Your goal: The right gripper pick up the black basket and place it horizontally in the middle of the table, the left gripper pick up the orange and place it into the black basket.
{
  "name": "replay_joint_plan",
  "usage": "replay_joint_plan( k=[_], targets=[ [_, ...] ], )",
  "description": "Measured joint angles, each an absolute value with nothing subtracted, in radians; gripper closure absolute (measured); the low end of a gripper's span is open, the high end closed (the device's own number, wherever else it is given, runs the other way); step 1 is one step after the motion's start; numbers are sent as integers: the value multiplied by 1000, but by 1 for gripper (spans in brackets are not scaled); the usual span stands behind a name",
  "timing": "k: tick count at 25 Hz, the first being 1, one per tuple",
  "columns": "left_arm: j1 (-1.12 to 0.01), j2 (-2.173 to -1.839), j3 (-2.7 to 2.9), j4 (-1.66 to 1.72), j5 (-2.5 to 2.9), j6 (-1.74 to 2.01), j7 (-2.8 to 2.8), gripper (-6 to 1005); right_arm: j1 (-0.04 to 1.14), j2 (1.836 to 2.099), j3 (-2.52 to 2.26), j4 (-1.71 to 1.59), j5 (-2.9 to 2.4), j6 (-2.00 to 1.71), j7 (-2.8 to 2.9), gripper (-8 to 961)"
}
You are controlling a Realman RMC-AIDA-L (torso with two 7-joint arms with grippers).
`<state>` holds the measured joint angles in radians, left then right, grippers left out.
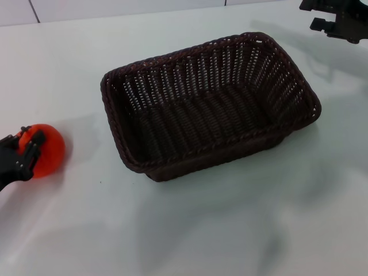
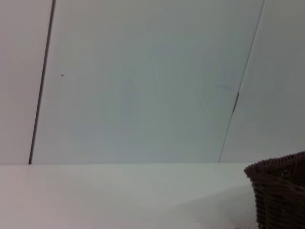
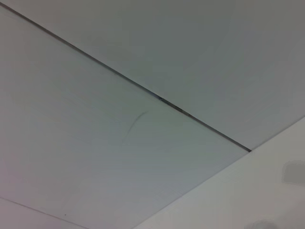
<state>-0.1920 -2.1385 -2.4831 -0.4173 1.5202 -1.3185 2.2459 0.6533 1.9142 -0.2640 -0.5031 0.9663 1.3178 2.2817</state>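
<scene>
The black basket (image 1: 210,103) stands upright and empty in the middle of the table (image 1: 230,230), its long side running across my view. One corner of it shows in the left wrist view (image 2: 281,191). The orange (image 1: 49,150) sits at the far left, well apart from the basket. My left gripper (image 1: 30,146) reaches in from the left edge with its fingers clamped around the orange, low at the table. My right gripper (image 1: 333,22) is parked at the far right corner, clear of the basket and partly cut off by the frame.
White wall panels with dark seams stand behind the table (image 1: 115,8). Bare table surface lies in front of the basket and between the basket and the orange.
</scene>
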Motion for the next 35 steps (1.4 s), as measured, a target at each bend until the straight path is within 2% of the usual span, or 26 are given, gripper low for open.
replay_joint_plan(
  k=[8,14,24,33,35],
  targets=[
    [-215,-2138,-2564,-419,1474,-1560,2226,824,645,1914,-268,-503,996,1324,2281,217],
    [-314,-2150,-2605,-418,1453,-1680,2164,809,644,1915,-267,-503,997,1331,2272,217],
    [-508,-2164,-2327,-387,1458,-1466,2043,754,636,1934,-270,-502,1039,1348,2225,218],
    [-491,-2169,-2309,-388,1405,-1467,2018,705,628,1955,-263,-502,1100,1335,2131,218],
    [-473,-2168,-2311,-390,1364,-1485,2024,568,626,1962,-262,-501,1137,1324,2088,218]
  ],
)
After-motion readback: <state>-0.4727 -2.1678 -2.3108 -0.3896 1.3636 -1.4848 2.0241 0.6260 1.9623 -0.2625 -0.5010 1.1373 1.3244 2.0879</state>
